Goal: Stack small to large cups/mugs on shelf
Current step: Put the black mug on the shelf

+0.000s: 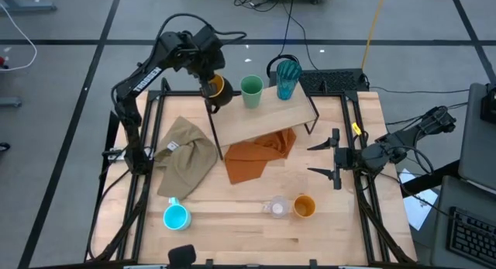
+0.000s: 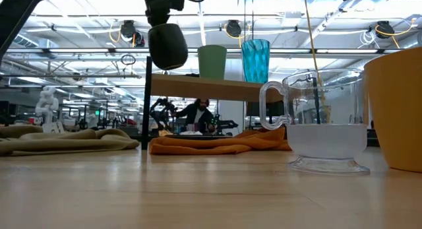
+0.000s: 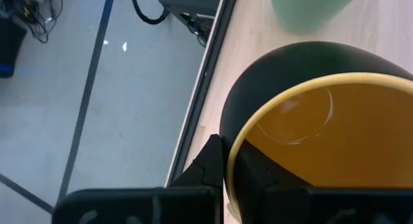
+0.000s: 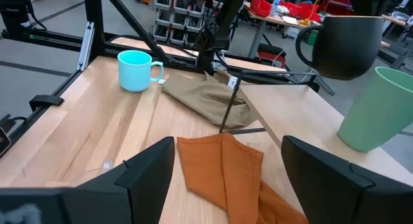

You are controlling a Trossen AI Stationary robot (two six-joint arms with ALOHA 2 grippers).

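Nearest the front edge of the tabletop (image 1: 232, 222): bright blue handled mug (image 1: 176, 216) at left, tiny clear glass (image 1: 276, 208) and orange cup (image 1: 304, 206) side by side at right, all upright, none on the shelf yet. Glass cup likely the fragile, slippery one; small handle visible in low view, better pinched across the rim than by that loop. Orange cup and blue mug look stiff, light, probably plastic or ceramic; rim-wall pinch should hold. Mid tabletop: tan cloth (image 1: 186, 156) and orange cloth (image 1: 260, 154), soft, partly under the shelf. Right gripper (image 1: 335, 159) idle near right edge, fingers spread wide, holding nothing. Farther back, plywood shelf (image 1: 263, 118) with green cup (image 1: 251, 91) and teal ribbed tumbler (image 1: 287, 77) standing on it. Left gripper (image 1: 211, 89) at shelf's left end, clamped on the rim wall of the black mug with yellow-orange inside (image 1: 218, 87); low view shows mug lifted clear above shelf level. Glossy, rigid, fairly heavy by looks; one-sided rim grip may let it swing, handle facing away from green cup.
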